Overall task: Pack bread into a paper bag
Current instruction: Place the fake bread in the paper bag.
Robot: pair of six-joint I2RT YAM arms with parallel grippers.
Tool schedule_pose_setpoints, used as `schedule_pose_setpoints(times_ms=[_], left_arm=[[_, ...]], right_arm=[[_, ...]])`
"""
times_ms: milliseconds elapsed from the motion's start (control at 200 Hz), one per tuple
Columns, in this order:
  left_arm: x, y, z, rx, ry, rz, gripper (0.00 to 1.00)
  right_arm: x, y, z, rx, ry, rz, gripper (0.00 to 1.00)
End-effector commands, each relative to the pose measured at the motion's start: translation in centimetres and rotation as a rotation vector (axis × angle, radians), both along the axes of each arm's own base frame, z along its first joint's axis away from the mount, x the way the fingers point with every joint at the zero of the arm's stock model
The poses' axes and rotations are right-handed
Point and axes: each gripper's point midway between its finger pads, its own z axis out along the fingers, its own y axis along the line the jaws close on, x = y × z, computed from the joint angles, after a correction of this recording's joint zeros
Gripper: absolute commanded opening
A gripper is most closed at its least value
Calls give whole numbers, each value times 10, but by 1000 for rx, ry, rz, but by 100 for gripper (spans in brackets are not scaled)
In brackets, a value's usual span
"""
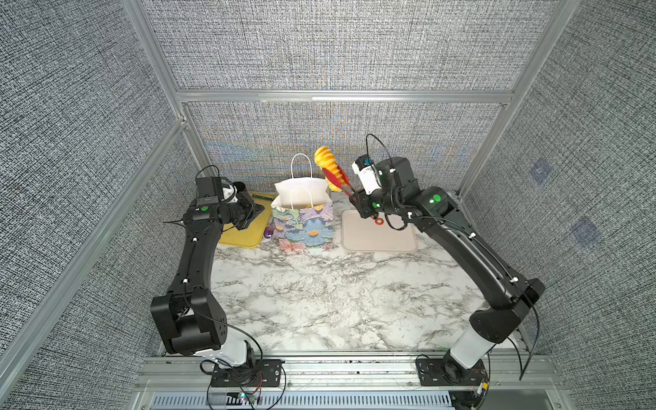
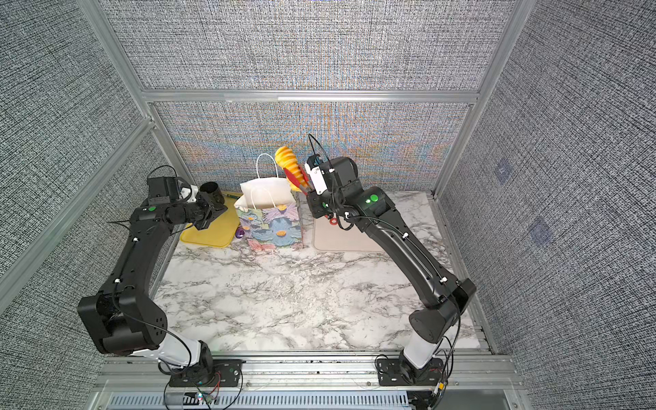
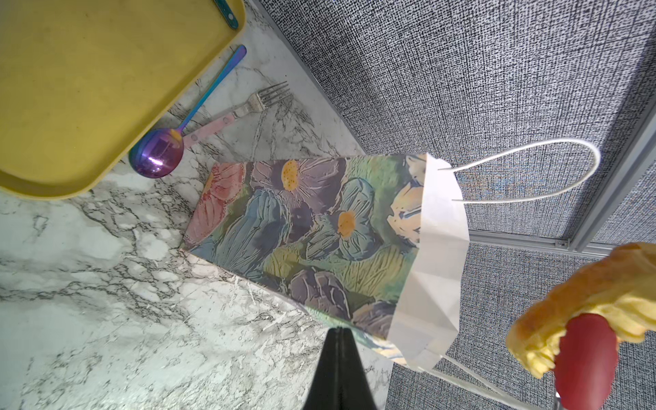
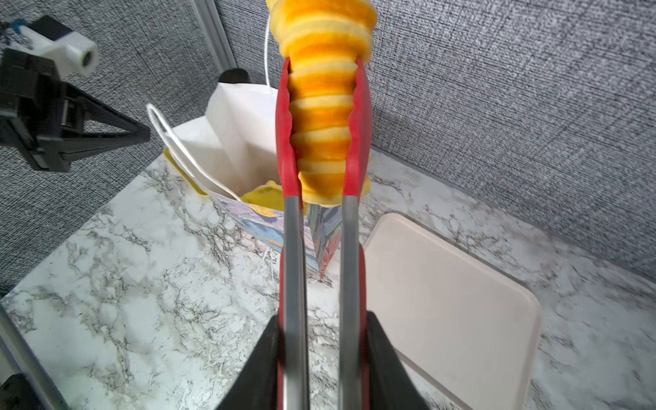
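Clamps the right gripper [image 4: 321, 340] on the two steel arms of the tongs [image 4: 294, 266], squeezing them together, probably to reach further and to spare the soft load from the hard jaws. Just ahead of the jaws, pinches one bread [image 4: 323, 117] lengthwise between the red tips, lifted high over the near rim of the paper bag [image 4: 230, 142], likely to clear that rim before going down. Further ahead and lower, shows a second bread [image 4: 266, 197] lying inside the open bag. Beside and below the gripper, leaves the pink tray [image 4: 443, 301] bare. Farthest, across the bag, holds the left gripper [image 3: 339, 340] fully closed on nothing, close to the bag wall; touching or not, cannot tell.
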Motion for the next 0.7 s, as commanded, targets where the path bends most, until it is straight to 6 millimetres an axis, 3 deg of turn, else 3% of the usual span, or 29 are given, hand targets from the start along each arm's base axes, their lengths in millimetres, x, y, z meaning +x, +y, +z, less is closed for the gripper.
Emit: schedule_pose_setpoints(times_ms=[0,360,696], left_arm=[[0,1,0,4,-2,1,2],[0,0,1,6,-5,-2,2],[1,0,1,7,-5,-4,2]], right_arm=[[3,24,21,59,-87,84,34],[22,47,0,28,-82,124,35],[29,53,-27,-16,-44,131,36]])
